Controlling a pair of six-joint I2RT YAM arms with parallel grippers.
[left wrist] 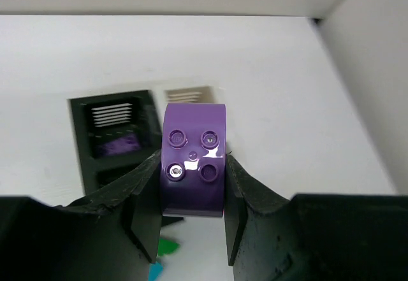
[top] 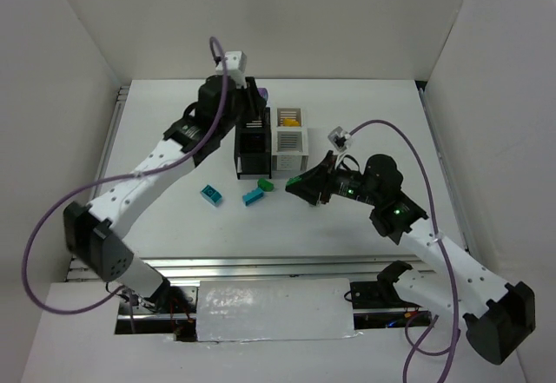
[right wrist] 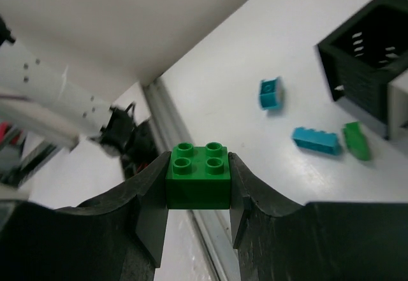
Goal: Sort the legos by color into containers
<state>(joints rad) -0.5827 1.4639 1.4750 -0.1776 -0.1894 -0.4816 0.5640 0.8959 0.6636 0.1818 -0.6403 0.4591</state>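
Purple brick [left wrist: 193,160] was clamped in the closed left gripper [left wrist: 192,188], over the boxes [top: 291,144]. The black box [left wrist: 115,134] with purple inside lay just ahead-left of the fingers. Green brick [right wrist: 197,178] was pinched tight by the right gripper [right wrist: 197,192], just in front of the boxes.

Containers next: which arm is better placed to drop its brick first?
Left, probably. The left gripper holds the purple brick up at the containers, and a black box already holding something purple shows in its wrist view. The right gripper holds a green brick but sits in front of the cluster, not above it.
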